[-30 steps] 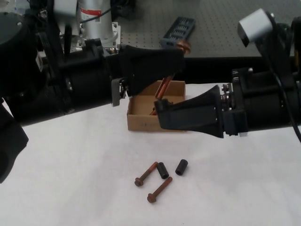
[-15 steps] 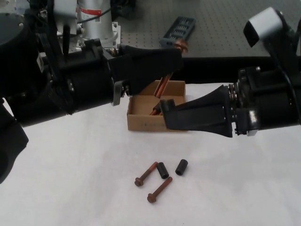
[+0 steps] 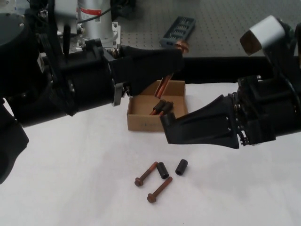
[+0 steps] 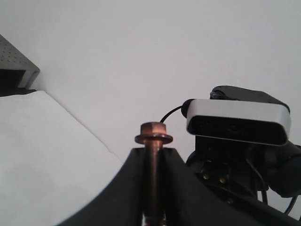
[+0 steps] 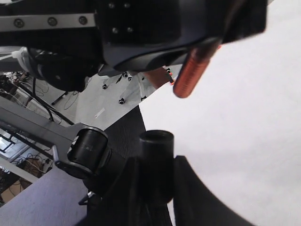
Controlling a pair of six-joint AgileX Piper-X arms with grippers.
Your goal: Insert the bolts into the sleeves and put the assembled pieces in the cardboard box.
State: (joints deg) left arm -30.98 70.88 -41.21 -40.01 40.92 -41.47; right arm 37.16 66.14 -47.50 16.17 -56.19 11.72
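Note:
My left gripper [image 3: 172, 60] is shut on a copper bolt [image 3: 163, 84] that slants down over the cardboard box [image 3: 146, 123], head up. In the left wrist view the bolt [image 4: 153, 179] stands between the fingers with its flanged head above them. My right gripper [image 3: 165, 114] is shut on a black sleeve [image 3: 163, 107] just under the bolt's lower end, above the box. In the right wrist view the sleeve [image 5: 156, 160] points its open mouth up, and the bolt's threaded tip [image 5: 190, 73] hangs a short way above it, apart and off to one side.
On the white cloth in front of the box lie two loose bolts [image 3: 146, 173] [image 3: 160, 189] and two loose black sleeves [image 3: 162, 170] [image 3: 181, 166]. A dark ridged part [image 3: 178, 29] and a silver cylinder [image 3: 96, 19] sit on the perforated bench behind.
My right gripper has moved a little toward the high camera and the right, so its sleeve now shows under the bolt's tip. The left gripper with the bolt has barely shifted.

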